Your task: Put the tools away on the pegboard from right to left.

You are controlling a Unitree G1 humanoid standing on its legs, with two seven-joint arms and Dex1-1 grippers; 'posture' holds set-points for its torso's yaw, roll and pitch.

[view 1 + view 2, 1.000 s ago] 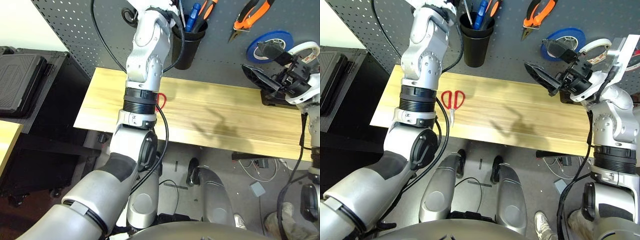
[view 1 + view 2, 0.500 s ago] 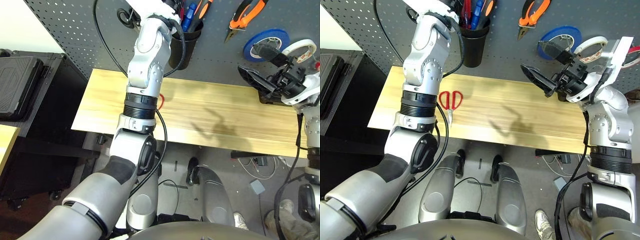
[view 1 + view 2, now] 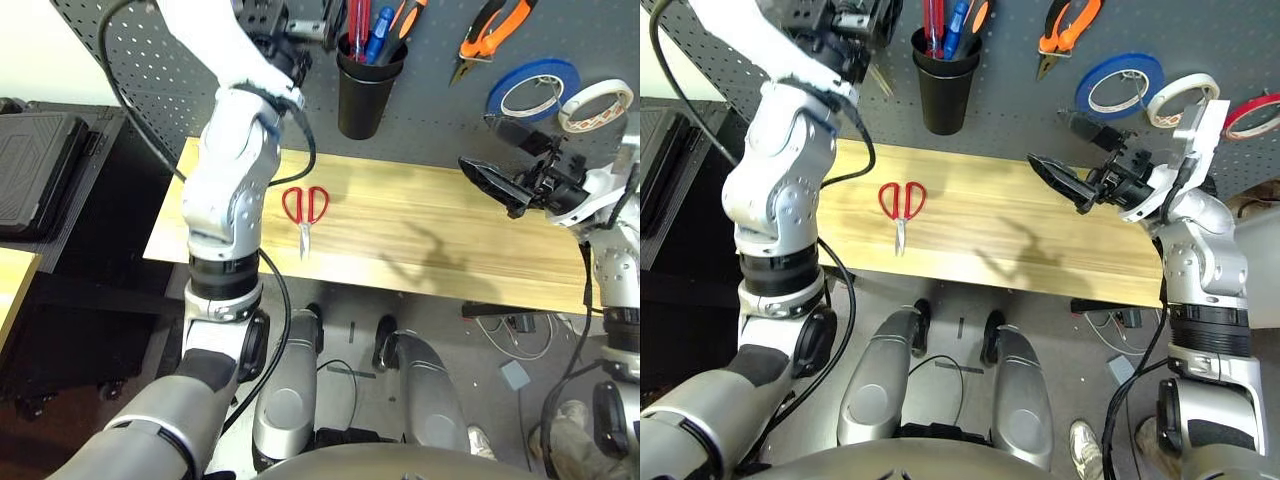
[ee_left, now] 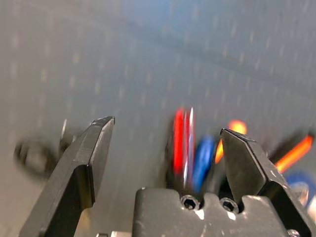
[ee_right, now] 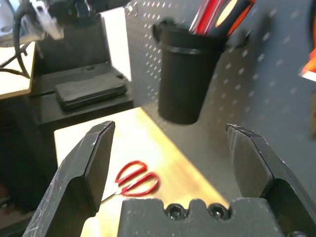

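Right eye view: your last loose tool, the red-handled scissors (image 3: pixel 900 205), lies flat on the pale wooden tabletop (image 3: pixel 1040 240), looped handles toward the dark grey perforated pegboard (image 3: pixel 1020 95) and the steel blades pointing toward the table's near edge, so its long axis runs front to back. Your left gripper (image 3: pixel 855 22) is raised in front of the pegboard, beside the black cup holder (image 3: pixel 945 85); its jaws stand wide apart with nothing between them. The scissors lie below it and nearer you, close to the left forearm. Your right gripper (image 3: pixel 1065 160) hangs over the table's right part, jaws likewise spread and empty, well apart from the scissors across bare wood. The left arm looks the nearer of the two, and a grasp would likely need the fingers to straddle the handles across that front-to-back line. The slim red-handled screwdriver (image 3: pixel 933 22) already stands in the cup, the orange-and-black-handled pliers (image 3: pixel 1068 30) hang on the pegboard, and the thin red tape ring (image 3: pixel 1252 115) hangs at the far right. No brand, label or writing can be read anywhere.
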